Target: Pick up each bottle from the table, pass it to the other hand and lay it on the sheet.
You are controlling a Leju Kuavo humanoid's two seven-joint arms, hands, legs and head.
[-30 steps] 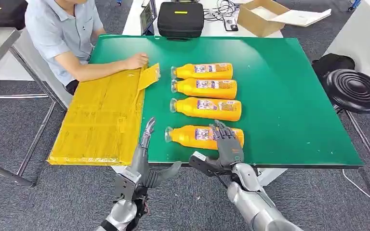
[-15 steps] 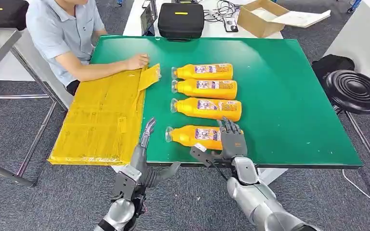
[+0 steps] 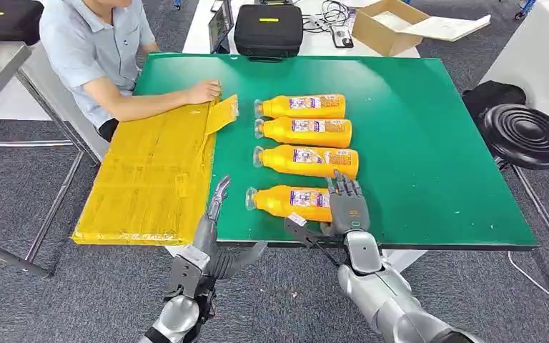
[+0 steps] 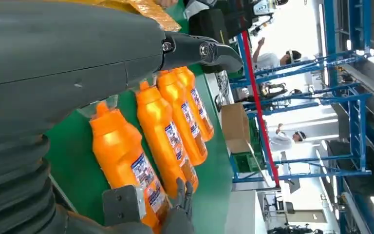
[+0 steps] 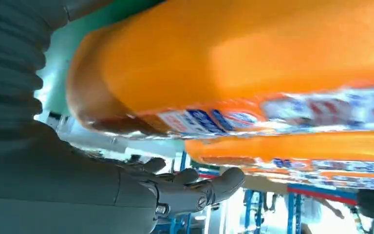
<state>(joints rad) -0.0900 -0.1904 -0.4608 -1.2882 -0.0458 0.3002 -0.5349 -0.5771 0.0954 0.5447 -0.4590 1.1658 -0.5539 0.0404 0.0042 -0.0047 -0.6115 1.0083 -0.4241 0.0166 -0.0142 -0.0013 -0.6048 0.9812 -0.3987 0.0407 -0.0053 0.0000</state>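
Table: you saw the green table (image 3: 429, 143) stretching ahead of both hands, grey carpet beneath.
Sheet: the yellow sheet (image 3: 150, 175) lay just left of your left hand, a person's hand (image 3: 204, 91) resting on its far corner.
Bottles: the nearest bottle (image 3: 286, 201) lay under your right hand; three more bottles (image 3: 304, 132) lay just beyond.
Right hand: your right hand (image 3: 346, 207) lay over the nearest bottle's base, fingers straight, thumb alongside; you couldn't tell whether it gripped.
Left hand: your left hand (image 3: 214, 225) hovered at the table edge, fingers extended, holding nothing.
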